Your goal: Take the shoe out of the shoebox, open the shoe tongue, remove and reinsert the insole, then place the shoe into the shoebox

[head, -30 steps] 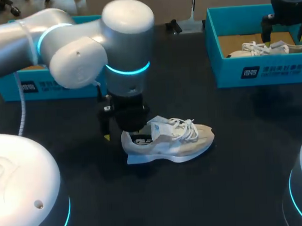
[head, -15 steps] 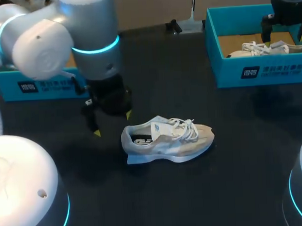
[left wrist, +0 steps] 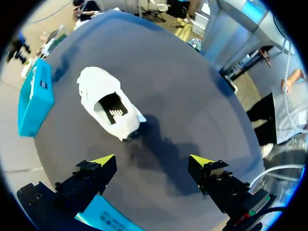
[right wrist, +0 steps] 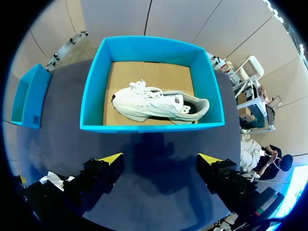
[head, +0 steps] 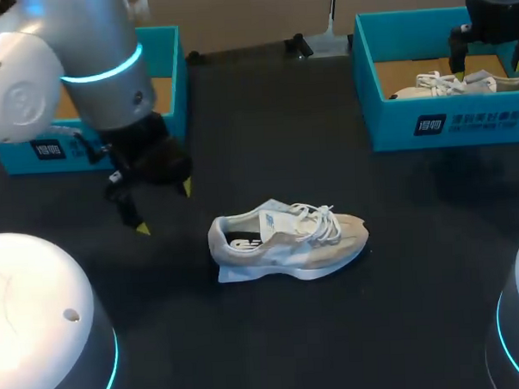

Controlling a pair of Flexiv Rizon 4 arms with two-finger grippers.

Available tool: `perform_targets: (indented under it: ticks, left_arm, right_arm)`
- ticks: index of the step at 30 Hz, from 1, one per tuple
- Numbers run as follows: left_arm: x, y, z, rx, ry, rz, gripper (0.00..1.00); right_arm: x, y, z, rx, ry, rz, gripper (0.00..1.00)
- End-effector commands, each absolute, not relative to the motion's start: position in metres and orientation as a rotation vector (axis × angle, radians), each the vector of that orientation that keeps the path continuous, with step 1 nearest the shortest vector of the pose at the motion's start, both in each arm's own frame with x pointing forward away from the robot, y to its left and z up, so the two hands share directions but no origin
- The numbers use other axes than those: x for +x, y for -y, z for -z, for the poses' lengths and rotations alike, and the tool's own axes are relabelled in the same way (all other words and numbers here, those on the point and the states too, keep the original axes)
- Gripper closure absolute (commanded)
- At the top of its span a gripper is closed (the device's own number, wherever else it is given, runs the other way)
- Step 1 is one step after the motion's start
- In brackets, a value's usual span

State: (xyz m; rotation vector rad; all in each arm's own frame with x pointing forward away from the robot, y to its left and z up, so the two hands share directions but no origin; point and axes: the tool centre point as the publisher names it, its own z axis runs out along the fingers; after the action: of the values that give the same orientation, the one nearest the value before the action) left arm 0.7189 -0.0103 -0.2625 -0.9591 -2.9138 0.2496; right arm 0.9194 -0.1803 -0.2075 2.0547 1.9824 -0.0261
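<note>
Shoe [head: 287, 241] is lying on table [head: 352, 337], collar facing left gripper [head: 165, 207] for insole access; gripper is hovering near heel, wide open, empty.

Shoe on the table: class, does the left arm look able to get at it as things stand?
Probably yes: the left gripper, open and empty, hangs beside the heel end of the shoe, with only bare table between them.

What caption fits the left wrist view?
Open left gripper hovers above the table, white shoe lying ahead of its fingers, apart from them.
</note>
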Motion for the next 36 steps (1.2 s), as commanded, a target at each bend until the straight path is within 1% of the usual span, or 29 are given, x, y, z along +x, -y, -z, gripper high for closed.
perform_targets:
  ticks: [1,23,31,36]
  left_arm:
    - [0.719,-0.011,0.275,-0.932,2.945,-0.334,0.0]
    - [0.719,-0.015,0.279,-0.922,2.939,-0.311,0.0]
    - [0.724,-0.027,0.282,-0.729,2.937,-0.522,0.0]
    - [0.724,-0.036,0.285,-0.629,2.934,-0.73,0.0]
  right_arm:
    - [0.919,0.181,0.208,2.054,-1.982,0.025,0.0]
    - [0.919,0.181,0.208,2.054,-1.982,0.025,0.0]
    - [0.919,0.181,0.208,2.054,-1.982,0.025,0.0]
    - [0.919,0.181,0.208,2.054,-1.982,0.025,0.0]
